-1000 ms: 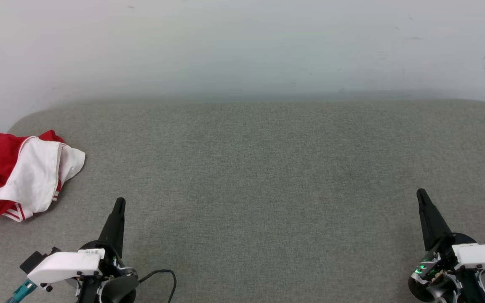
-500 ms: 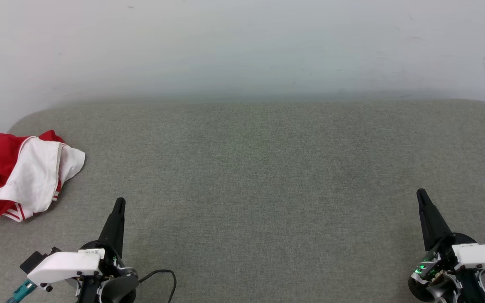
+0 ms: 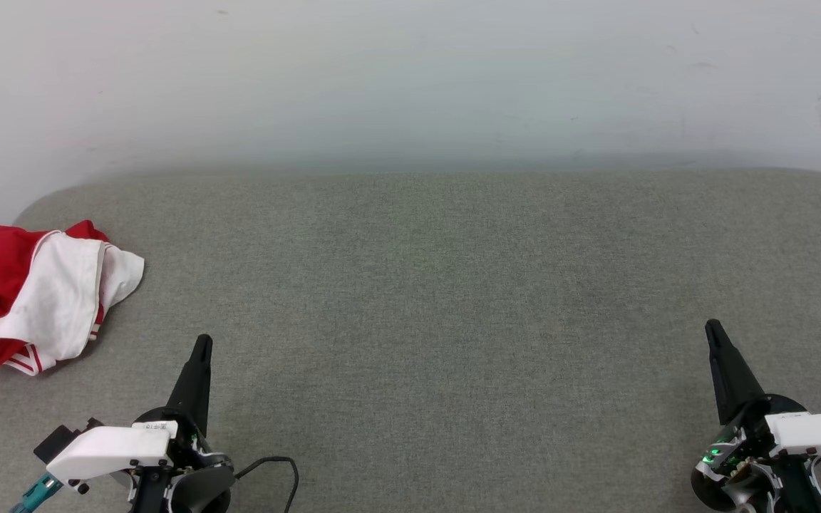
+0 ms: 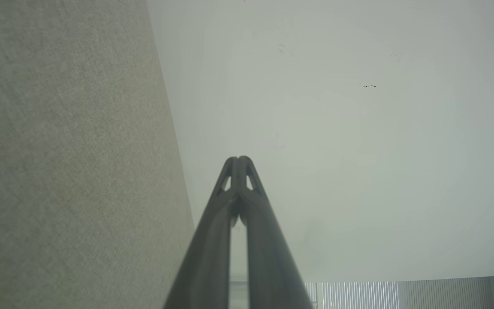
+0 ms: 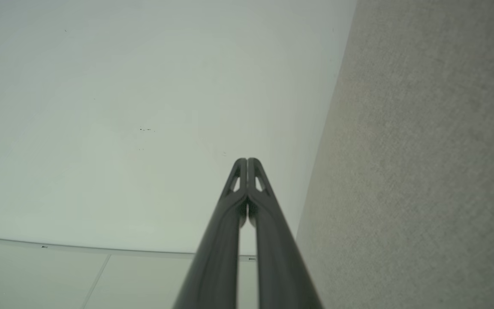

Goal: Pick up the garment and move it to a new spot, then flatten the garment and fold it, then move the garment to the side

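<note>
The garment (image 3: 33, 299), red with white sleeves and striped trim, lies crumpled in a heap at the far left edge of the grey fabric surface (image 3: 439, 299). My left gripper (image 3: 202, 342) is shut and empty at the lower left, its tip to the right of the heap and nearer to me, apart from it. At the lower right my right gripper (image 3: 711, 326) is shut and empty as well. In the left wrist view the left gripper (image 4: 238, 159) has its fingertips pressed together. The right wrist view has the right gripper (image 5: 247, 161) closed the same way.
A pale wall (image 3: 410, 78) rises behind the surface's far edge. A black cable (image 3: 275, 467) loops beside the left wrist. The grey surface has rounded far corners and runs wide between the two grippers.
</note>
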Robot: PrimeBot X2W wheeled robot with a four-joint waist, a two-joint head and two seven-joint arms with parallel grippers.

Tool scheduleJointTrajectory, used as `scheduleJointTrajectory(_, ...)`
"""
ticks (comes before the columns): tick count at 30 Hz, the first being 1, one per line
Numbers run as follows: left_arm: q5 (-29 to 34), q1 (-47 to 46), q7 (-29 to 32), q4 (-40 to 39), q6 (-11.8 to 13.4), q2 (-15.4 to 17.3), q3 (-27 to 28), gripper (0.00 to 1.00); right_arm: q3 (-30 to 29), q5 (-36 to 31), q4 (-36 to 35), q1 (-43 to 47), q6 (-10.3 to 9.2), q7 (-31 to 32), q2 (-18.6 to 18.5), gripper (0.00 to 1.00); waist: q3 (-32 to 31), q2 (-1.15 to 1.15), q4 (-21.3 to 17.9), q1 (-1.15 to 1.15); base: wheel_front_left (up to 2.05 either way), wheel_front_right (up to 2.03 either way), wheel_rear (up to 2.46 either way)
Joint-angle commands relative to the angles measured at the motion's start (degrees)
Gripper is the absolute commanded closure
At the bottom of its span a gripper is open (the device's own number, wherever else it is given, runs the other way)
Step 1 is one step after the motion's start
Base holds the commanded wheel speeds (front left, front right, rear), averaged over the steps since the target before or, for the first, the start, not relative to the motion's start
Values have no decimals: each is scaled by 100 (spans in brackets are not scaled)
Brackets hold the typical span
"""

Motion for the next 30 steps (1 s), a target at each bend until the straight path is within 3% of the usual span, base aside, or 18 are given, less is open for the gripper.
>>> scheduleJointTrajectory(1,22,-38,2,-16,-12,-2,18,100,6,-1,0,-83,-3,-9,27,100,0,0,0,0,0,0,0)
scheduleJointTrajectory(3,22,-38,3,-16,-12,-2,19,100,6,-1,0,-83,-3,-9,27,100,0,0,0,0,0,0,0)
scheduleJointTrajectory(4,-2,6,-1,18,0,-1,-4,0,1,-1,15,10,1,-1,-1,0,0,0,0,0,0,0,0)
scheduleJointTrajectory(19,179,243,-341,166,1,-13,-145,0,141,-395,129,253,0,-334,2,0,5,0,3,0,0,0,0)
scheduleJointTrajectory(30,642,254,-621,277,1,-10,-116,0,96,-1312,155,244,0,-617,3,0,9,0,15,0,0,0,0)
